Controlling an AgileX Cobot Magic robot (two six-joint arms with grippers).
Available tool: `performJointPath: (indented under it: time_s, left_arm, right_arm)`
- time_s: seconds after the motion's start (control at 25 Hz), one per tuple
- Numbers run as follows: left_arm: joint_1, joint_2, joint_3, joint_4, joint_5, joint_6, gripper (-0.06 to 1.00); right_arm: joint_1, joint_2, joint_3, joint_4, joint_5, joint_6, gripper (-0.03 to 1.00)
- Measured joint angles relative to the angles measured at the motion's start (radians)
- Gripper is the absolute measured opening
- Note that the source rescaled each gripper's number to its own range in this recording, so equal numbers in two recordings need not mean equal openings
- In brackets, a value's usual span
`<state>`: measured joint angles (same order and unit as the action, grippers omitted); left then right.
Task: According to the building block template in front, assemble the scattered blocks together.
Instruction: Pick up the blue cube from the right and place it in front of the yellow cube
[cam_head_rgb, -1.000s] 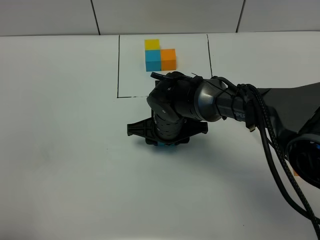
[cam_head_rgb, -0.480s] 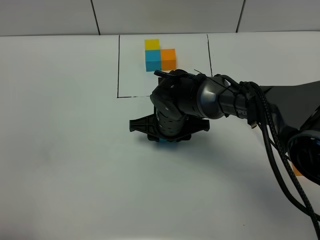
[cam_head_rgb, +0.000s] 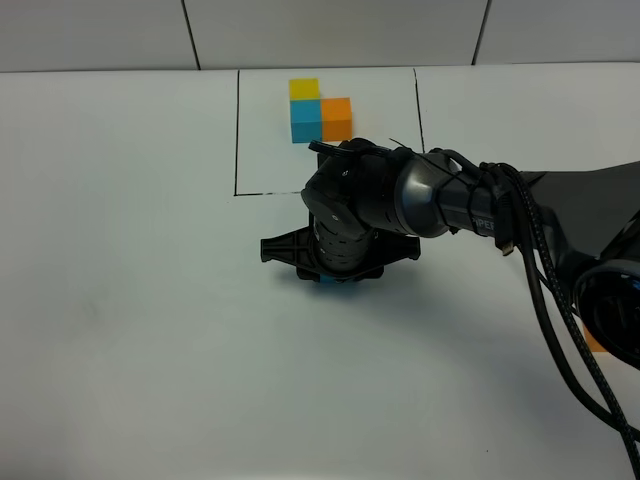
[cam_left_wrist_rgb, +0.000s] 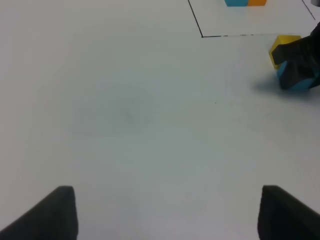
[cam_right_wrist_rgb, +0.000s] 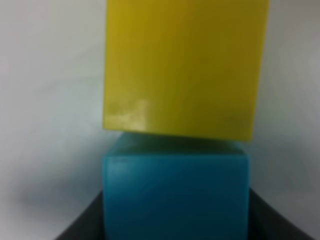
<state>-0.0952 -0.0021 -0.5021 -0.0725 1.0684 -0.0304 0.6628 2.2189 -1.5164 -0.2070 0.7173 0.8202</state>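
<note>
The building block template (cam_head_rgb: 320, 112) is a yellow, a blue and an orange cube in an L, inside a thin black rectangle at the back. My right gripper (cam_head_rgb: 335, 272) reaches across just in front of that frame and is shut on the loose light blue cube (cam_right_wrist_rgb: 175, 195). This cube sits against the loose yellow cube (cam_right_wrist_rgb: 185, 70). Both cubes show in the left wrist view, yellow (cam_left_wrist_rgb: 284, 43) and blue (cam_left_wrist_rgb: 296, 81). In the exterior high view the arm hides the yellow cube and all but an edge of the blue one. A sliver of the loose orange cube (cam_head_rgb: 592, 343) shows behind the right arm. My left gripper (cam_left_wrist_rgb: 167, 192) is open and empty over bare table.
The white table (cam_head_rgb: 130, 300) runs wide on the left and in front. The right arm's body and black cables (cam_head_rgb: 540, 260) cover the right side. A tiled wall (cam_head_rgb: 330, 30) stands behind the table.
My right gripper has shifted slightly right and toward the template with the blue cube, then held nearly still. Nothing else has moved.
</note>
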Motion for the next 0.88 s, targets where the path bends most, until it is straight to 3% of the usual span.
performJointPath:
  time_s: [0.88]
  left_arm:
    - [0.000, 0.000, 0.000, 0.000, 0.000, -0.001, 0.59]
  right_arm:
    - [0.000, 0.002, 0.000, -0.025, -0.013, -0.001, 0.31]
